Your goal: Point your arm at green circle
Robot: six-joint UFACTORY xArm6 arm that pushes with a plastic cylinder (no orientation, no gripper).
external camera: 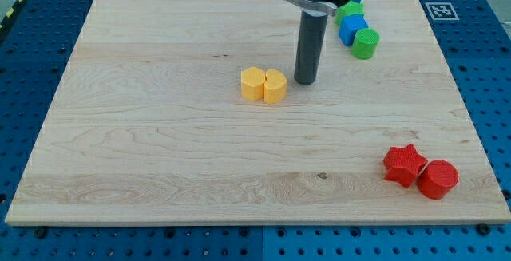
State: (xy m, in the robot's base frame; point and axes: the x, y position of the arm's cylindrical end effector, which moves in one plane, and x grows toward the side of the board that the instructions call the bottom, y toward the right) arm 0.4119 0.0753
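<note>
the arm has no pincer to open or close, just a rod. its tip (306,81) sits just right of the yellow blocks (263,85). the green circle (366,44) is up and to the tip's right, touching a blue block (352,28).

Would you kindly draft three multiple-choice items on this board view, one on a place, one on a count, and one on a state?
1. Where is my tip?
A. just to the view's right of the yellow blocks
B. beside the red blocks
C. off the board

2. How many red blocks are there?
A. one
B. two
C. four

3. Is my tip touching the green circle?
A. yes, pressed against it
B. no, a gap of bare board separates them
C. it rests on top of it

Answers: 1 A, the rod ends beside the yellow pair; 2 B, a star and a cylinder; 3 B, wood shows between them.
</note>
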